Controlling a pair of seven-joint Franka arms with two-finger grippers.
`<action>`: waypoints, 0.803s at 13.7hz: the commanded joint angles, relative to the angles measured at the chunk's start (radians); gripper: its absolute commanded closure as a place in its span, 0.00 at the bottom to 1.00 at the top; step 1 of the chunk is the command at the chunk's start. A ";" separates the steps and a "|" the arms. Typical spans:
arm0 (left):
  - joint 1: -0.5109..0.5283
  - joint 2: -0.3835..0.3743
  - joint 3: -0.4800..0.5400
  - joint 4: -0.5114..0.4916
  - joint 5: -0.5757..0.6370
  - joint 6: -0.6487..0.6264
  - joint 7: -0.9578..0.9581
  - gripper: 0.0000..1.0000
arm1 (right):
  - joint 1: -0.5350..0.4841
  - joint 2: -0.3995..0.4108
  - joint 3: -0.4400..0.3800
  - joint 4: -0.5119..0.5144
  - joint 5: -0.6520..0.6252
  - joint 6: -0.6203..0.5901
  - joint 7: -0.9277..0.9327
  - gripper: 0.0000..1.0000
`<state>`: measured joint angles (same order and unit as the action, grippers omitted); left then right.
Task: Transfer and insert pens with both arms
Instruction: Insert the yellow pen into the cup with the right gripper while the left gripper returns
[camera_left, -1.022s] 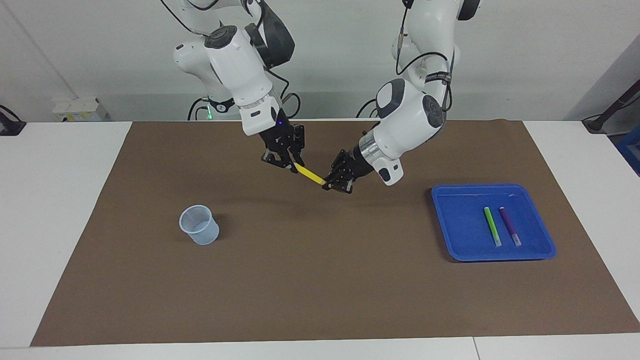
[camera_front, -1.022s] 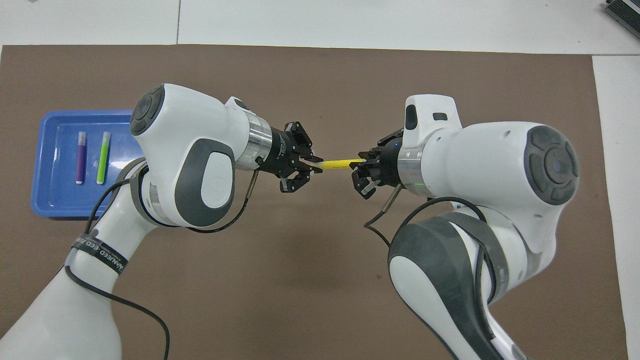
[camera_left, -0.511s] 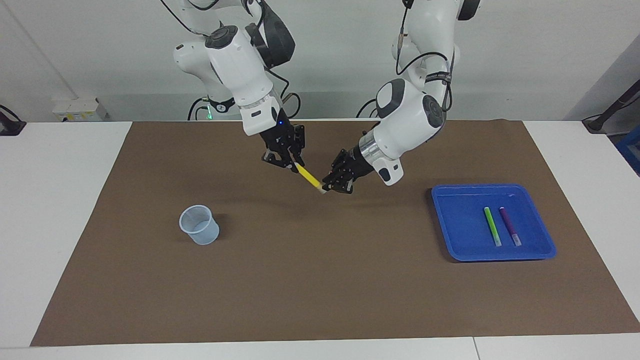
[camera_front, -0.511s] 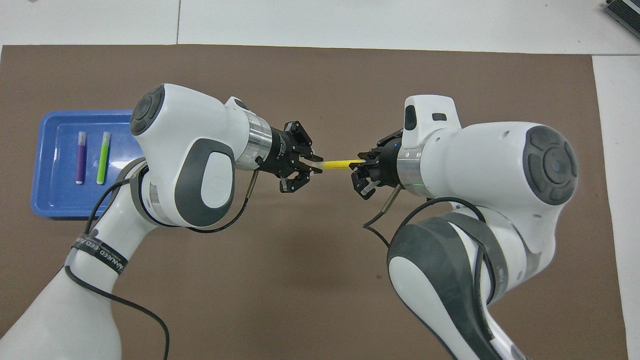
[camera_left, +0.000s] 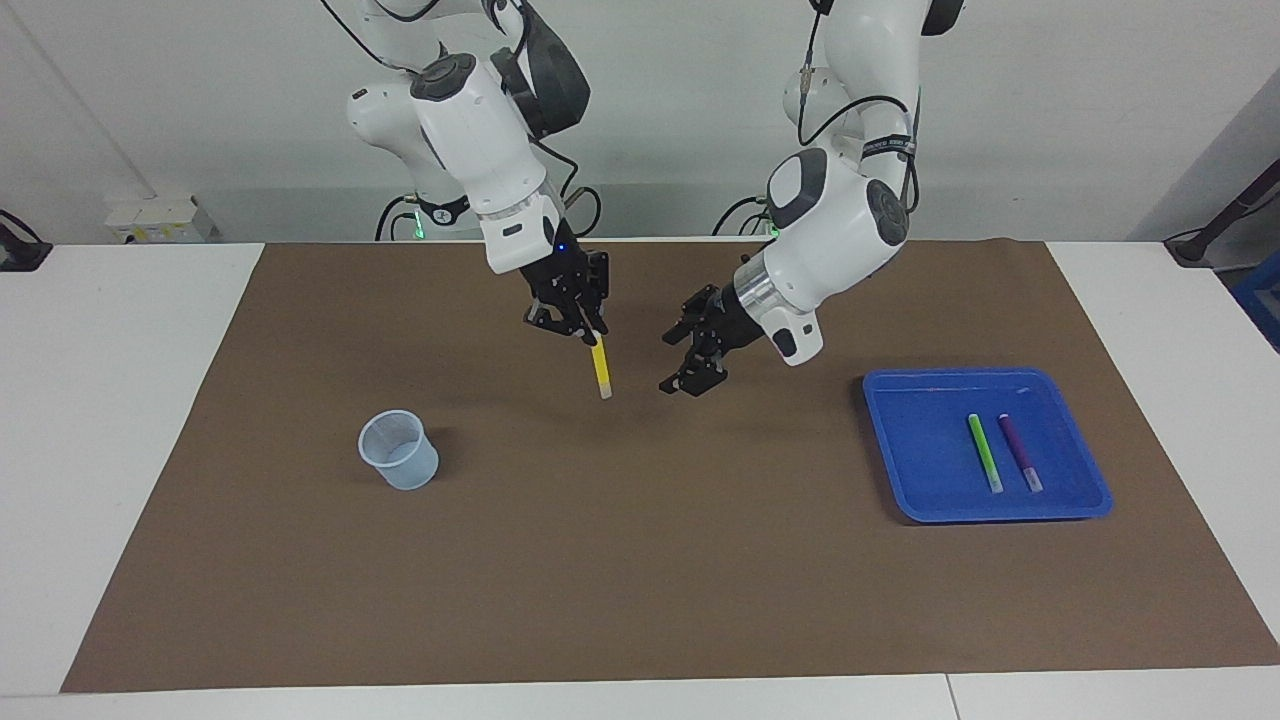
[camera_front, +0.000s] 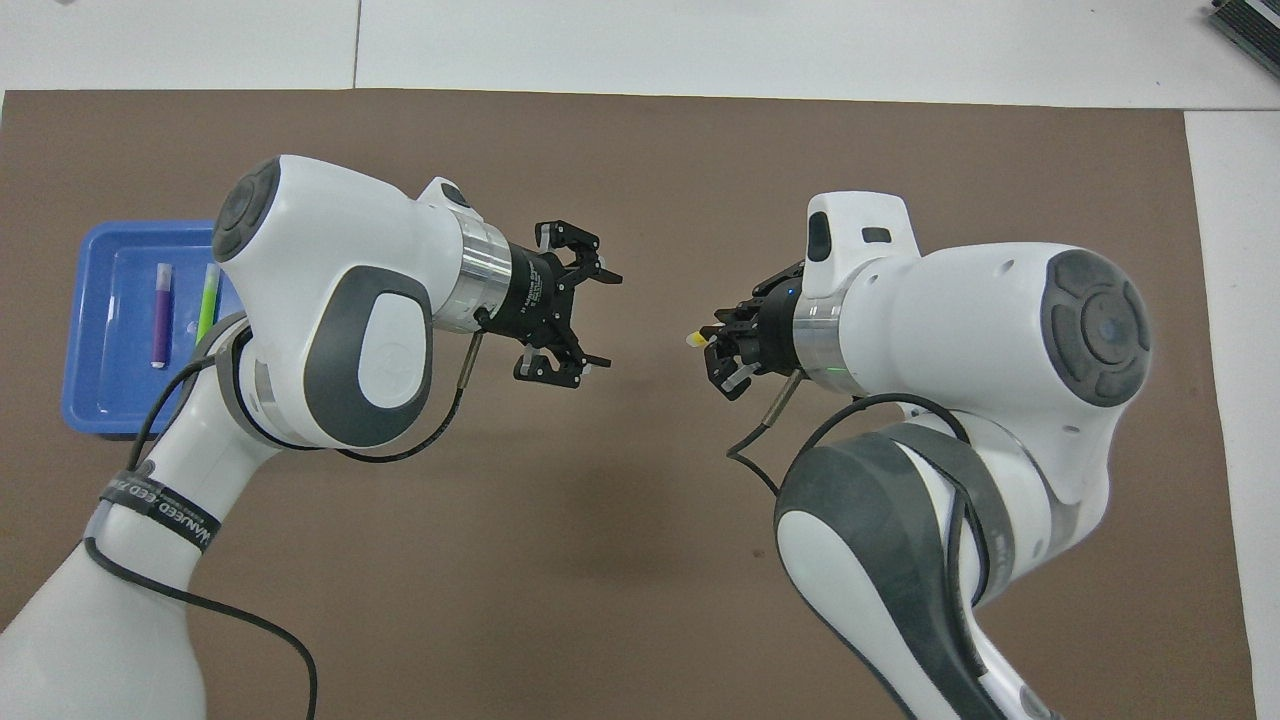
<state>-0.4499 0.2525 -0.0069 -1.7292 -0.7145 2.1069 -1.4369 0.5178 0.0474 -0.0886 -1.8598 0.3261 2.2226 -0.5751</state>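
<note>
Brown mat below: right gripper clamps the thin yellow pen by its top, long axis hanging near-vertical over mid-mat, translucent plastic cup toward that arm's end; left gripper beside it, fingers spread, empty.

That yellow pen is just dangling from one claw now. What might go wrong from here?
The right gripper pinches the yellow pen only at its top end, so it hangs loosely and might swing or slip out on the way to the cup. The cup is small and light, so a pen that arrives tilted might hit the rim or tip it. The left gripper, open, hangs close by and might clip the pen.
</note>
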 joint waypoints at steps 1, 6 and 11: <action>0.078 -0.074 0.002 -0.131 0.001 -0.013 0.259 0.12 | -0.018 -0.001 0.001 0.010 0.005 -0.029 0.003 1.00; 0.212 -0.094 0.001 -0.171 0.219 -0.027 0.726 0.05 | -0.140 -0.043 -0.010 0.022 -0.040 -0.162 -0.014 1.00; 0.339 -0.084 0.001 -0.171 0.521 0.059 1.223 0.07 | -0.289 -0.075 -0.010 0.022 -0.105 -0.230 -0.106 1.00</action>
<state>-0.1628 0.1891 0.0015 -1.8696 -0.2833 2.1137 -0.3829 0.2774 -0.0099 -0.1081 -1.8339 0.2479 2.0110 -0.6371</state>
